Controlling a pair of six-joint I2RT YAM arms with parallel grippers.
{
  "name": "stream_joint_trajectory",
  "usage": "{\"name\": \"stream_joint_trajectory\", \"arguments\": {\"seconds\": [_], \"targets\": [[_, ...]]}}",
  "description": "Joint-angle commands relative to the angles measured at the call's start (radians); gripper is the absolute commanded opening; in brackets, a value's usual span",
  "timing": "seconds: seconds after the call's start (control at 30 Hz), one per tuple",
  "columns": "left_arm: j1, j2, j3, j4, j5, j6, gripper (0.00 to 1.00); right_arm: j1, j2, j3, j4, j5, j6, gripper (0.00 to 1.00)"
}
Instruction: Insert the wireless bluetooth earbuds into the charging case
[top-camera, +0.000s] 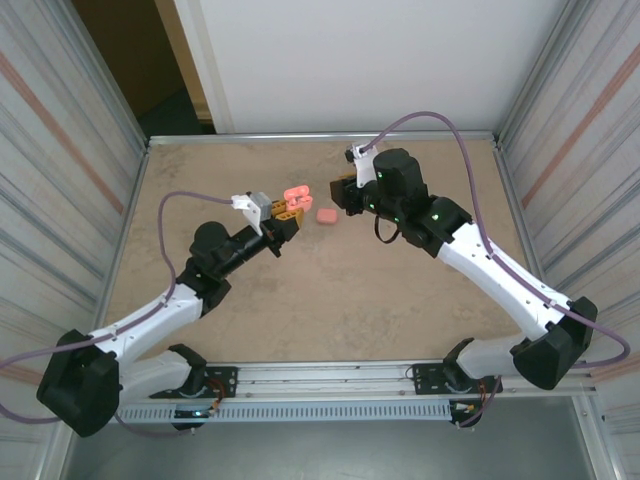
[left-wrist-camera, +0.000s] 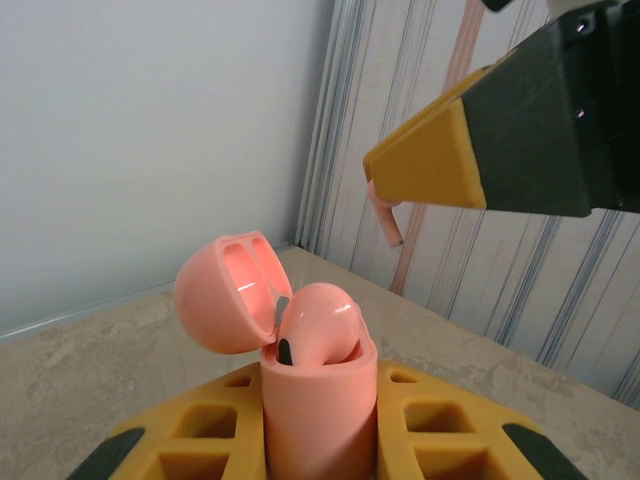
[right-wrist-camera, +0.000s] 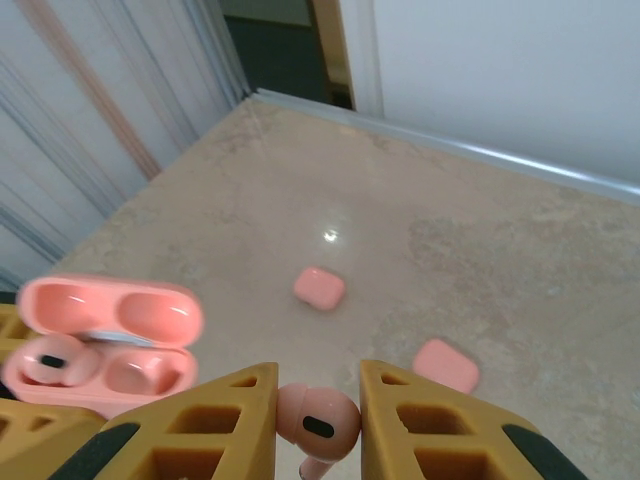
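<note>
My left gripper (left-wrist-camera: 320, 405) is shut on the lower half of a salmon-pink charging case (left-wrist-camera: 320, 410), held upright off the table with its lid (left-wrist-camera: 225, 290) swung open. One earbud (left-wrist-camera: 322, 320) sits in the case with its head sticking out. My right gripper (right-wrist-camera: 318, 375) is shut on a second earbud (right-wrist-camera: 318, 422), stem pointing down. In the top view the right gripper (top-camera: 343, 192) hovers just right of the open case (top-camera: 297, 198) held by the left gripper (top-camera: 285, 213). The right wrist view has the case (right-wrist-camera: 100, 345) at lower left.
Two closed pink cases (right-wrist-camera: 320, 288) (right-wrist-camera: 446, 364) lie on the tan table below the right gripper; one of them (top-camera: 325, 216) sits between the grippers in the top view. Corrugated walls (top-camera: 60, 150) flank the table, a white wall (top-camera: 360, 60) stands behind.
</note>
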Motion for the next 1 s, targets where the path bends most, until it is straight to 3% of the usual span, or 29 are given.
{"name": "stream_joint_trajectory", "arguments": {"seconds": [0.0,0.97], "targets": [[0.006,0.005,0.036,0.058,0.019,-0.023,0.00,0.019,0.002,0.049,0.052,-0.013,-0.043,0.24],[0.006,-0.005,0.039,0.044,0.015,-0.010,0.00,0.091,0.114,0.098,0.071,-0.046,-0.057,0.24]]}}
